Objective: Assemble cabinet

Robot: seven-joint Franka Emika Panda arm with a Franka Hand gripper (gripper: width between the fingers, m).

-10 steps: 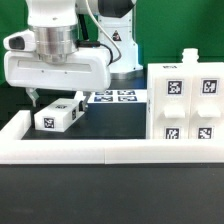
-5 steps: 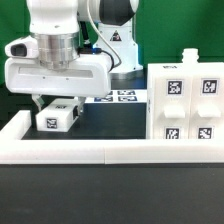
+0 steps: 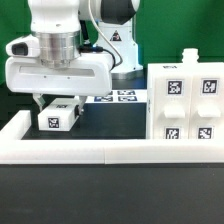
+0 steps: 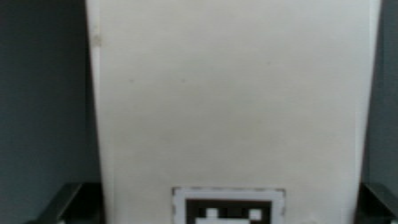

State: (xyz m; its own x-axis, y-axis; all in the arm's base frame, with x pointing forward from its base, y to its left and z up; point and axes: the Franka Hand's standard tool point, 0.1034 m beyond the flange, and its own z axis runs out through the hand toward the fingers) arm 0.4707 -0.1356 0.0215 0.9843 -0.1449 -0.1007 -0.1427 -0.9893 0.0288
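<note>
A small white cabinet part with a square tag lies on the dark table at the exterior view's left. My gripper is down over it, one finger on each side. In the wrist view the part fills the picture, and the dark fingers stand flush against its two long edges, so the gripper looks shut on it. The large white cabinet body, with several tags, stands at the exterior view's right.
A low white border wall runs along the front and left sides. The marker board lies behind the small part. The arm's base stands at the back. A small white knob sticks up from the cabinet body.
The gripper came down over the small part, so its fingers now straddle it. The part has turned a little.
</note>
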